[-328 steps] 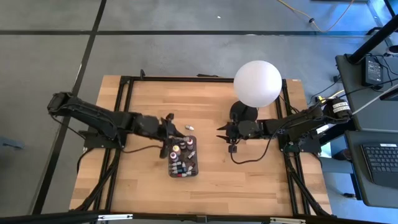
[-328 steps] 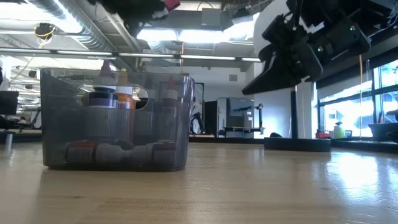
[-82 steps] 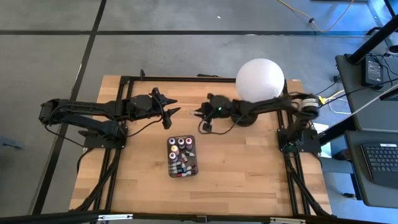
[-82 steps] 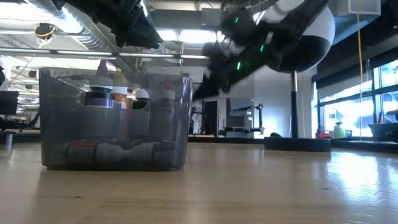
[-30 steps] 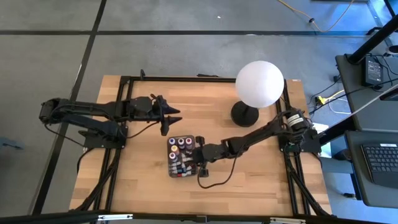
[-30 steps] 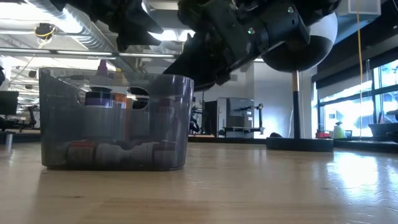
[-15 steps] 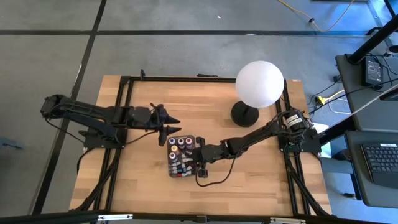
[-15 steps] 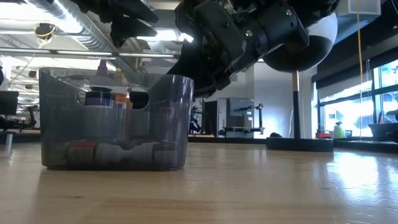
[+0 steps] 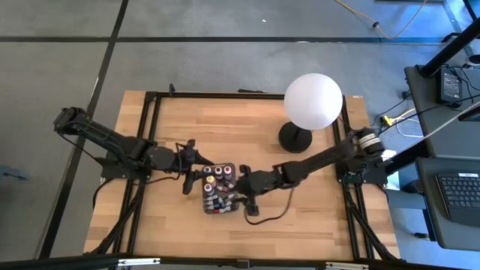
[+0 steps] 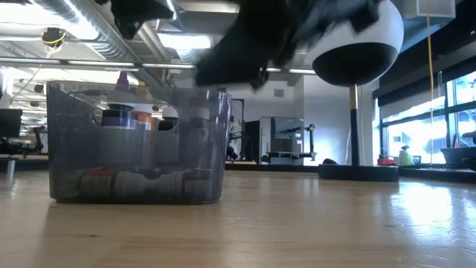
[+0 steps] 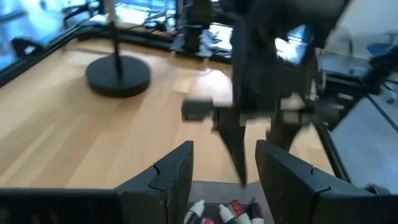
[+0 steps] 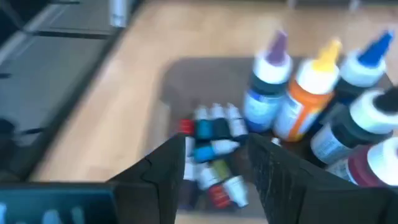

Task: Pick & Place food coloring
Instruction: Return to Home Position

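Note:
The dark grey tray (image 9: 229, 206) (image 10: 137, 160) sits mid-table and holds the food coloring bottles (image 9: 214, 187). Taller ones stand upright (image 12: 316, 87) and small ones lie on the tray floor (image 12: 214, 146). My left gripper (image 9: 193, 166) (image 11: 224, 177) is open and hovers just off the tray's left side, pointing toward it. My right gripper (image 9: 238, 189) (image 12: 214, 165) is open above the tray's right rim, looking down on the lying bottles. It holds nothing. In the low view both grippers are dark shapes above the tray.
A white globe lamp (image 9: 313, 100) on a black base (image 9: 296, 137) (image 11: 118, 76) stands at the far right of the table. A black cable (image 9: 271, 214) trails from the right gripper onto the wood. Bare wood lies near the tray's near side and far left.
My left gripper has shifted only a little by the tray's left side. My right gripper has moved over to the tray's right rim and is blurred with motion in the low view; its forearm and cable have shifted with it.

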Available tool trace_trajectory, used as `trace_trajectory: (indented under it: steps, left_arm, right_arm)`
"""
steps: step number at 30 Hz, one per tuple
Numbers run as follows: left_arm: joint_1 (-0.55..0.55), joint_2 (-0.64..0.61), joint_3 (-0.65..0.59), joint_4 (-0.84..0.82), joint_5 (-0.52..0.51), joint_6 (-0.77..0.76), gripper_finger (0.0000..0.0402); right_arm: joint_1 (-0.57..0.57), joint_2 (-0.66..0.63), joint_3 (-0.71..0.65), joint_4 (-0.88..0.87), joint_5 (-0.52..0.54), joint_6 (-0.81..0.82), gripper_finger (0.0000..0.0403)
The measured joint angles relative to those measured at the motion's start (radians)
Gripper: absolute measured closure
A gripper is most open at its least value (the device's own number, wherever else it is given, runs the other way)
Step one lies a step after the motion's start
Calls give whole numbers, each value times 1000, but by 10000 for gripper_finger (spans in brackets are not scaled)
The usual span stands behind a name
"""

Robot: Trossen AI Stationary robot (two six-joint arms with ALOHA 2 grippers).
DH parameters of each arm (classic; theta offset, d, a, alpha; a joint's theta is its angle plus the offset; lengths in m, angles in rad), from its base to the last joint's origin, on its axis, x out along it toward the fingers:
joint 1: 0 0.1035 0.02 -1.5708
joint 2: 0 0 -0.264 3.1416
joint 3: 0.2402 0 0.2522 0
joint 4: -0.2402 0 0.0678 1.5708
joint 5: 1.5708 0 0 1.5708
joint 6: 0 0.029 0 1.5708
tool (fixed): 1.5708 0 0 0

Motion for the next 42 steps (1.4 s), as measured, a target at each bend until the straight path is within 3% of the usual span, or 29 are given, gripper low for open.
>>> trace_trajectory:
  steps: [3,6,9,11,14,21,28,35,40,42]
  left_arm:
    - [-38,0,0,24,1,37,232]
    - [-79,1,0,83,4,54,230]
    - [-124,1,0,119,26,91,231]
    - [-150,-1,-1,109,16,131,233]
    - [-175,-39,-45,152,-18,164,234]
    - [-153,-280,-312,363,51,166,231]
    - [-49,-577,-475,328,97,86,235]
    - [130,-707,-535,282,256,111,231]
    - [233,-789,-567,205,245,132,234]
    - [264,-820,-571,212,290,140,234]
  right_arm:
    - [24,-115,1,-151,-57,17,226]
    - [67,-209,3,-336,-107,178,226]
    - [155,-259,-29,-358,35,196,229]
    - [221,-293,-80,-303,135,186,229]
    - [285,-353,-192,-139,189,178,229]
    - [294,-493,-545,319,160,194,230]
    - [242,-576,-836,659,131,234,230]
    - [143,-678,-997,789,107,227,230]
    - [92,-729,-1060,824,90,212,230]
    - [83,-740,-1090,861,89,182,230]
